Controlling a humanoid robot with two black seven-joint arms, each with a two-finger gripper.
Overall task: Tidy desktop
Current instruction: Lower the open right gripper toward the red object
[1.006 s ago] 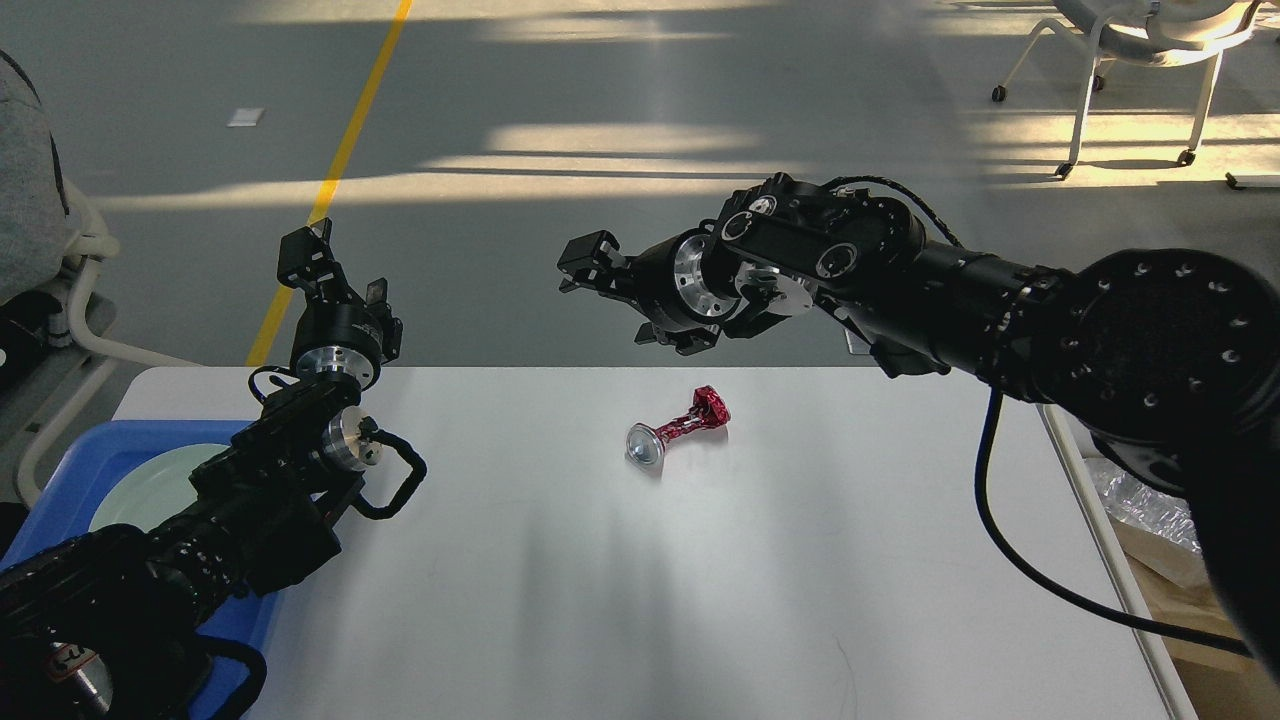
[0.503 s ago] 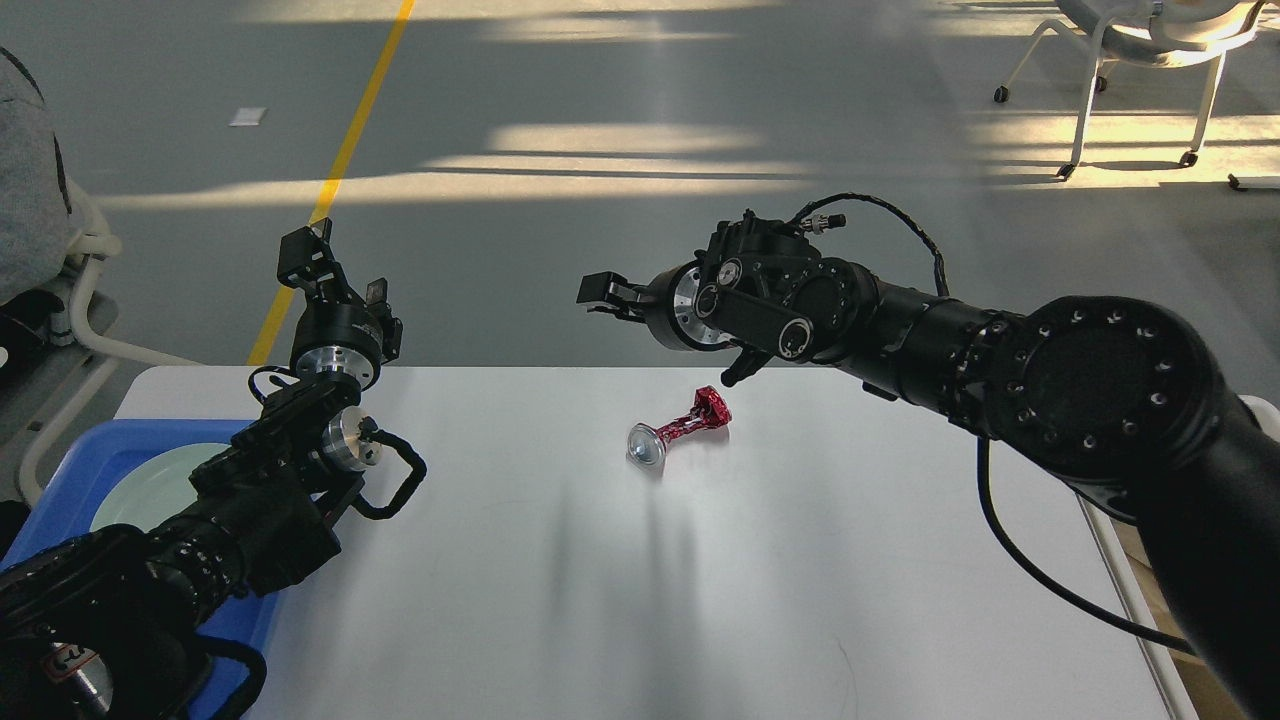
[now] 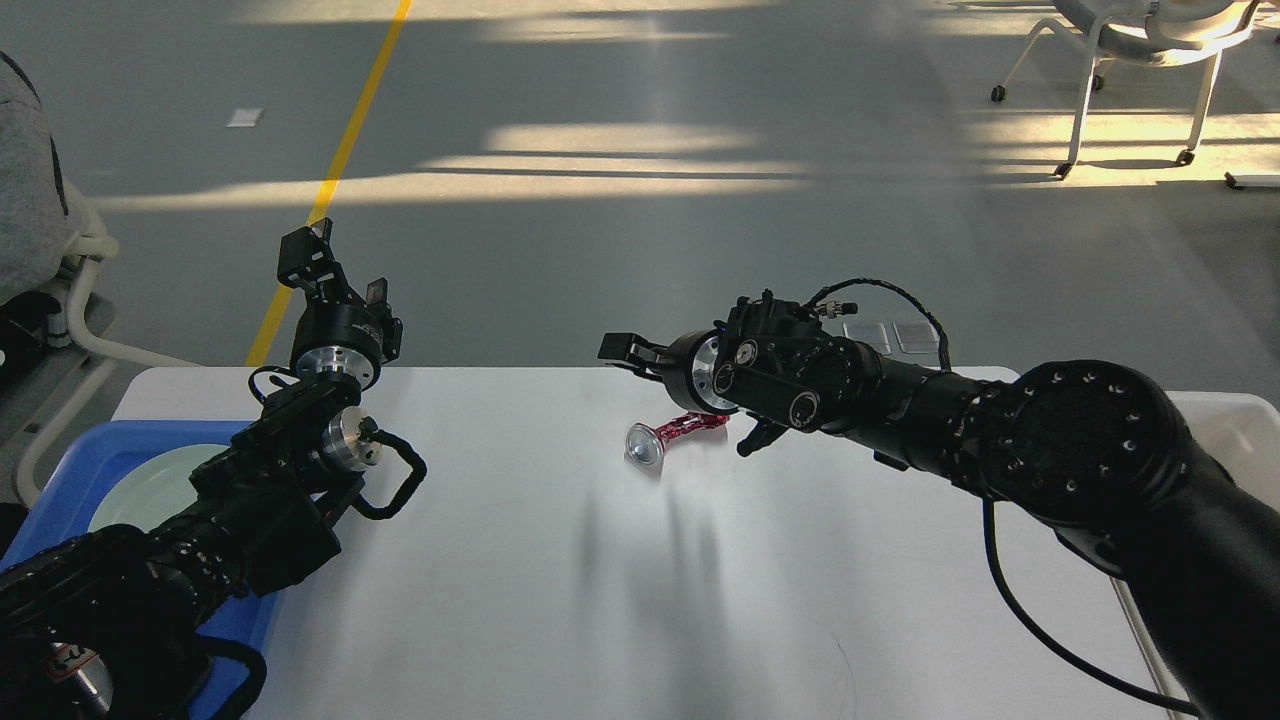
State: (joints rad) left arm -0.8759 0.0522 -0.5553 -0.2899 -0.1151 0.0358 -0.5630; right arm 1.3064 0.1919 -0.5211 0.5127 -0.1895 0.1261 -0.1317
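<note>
right arm [image 3: 900, 410] lowered and swung in from its raised pose – its wrist now hangs well above the desktop [image 3: 640, 560], hiding the far end of the red-and-silver object [image 3: 665, 435]. right gripper [image 3: 625, 350] dropped toward the far table edge – finger spacing not resolvable.

Left arm enters from lower left, forearm angled up and to the right, wrist bent so the left gripper [image 3: 330, 268] points upward; its two fingers stand apart with a clear gap, nothing between them. Right arm enters from lower right, extended leftward and nearly level, black cable looping off the forearm. Right gripper [image 3: 625, 352] points left, seen nearly edge-on and dark; its fingers cannot be told apart, so its state is unclear.
</note>
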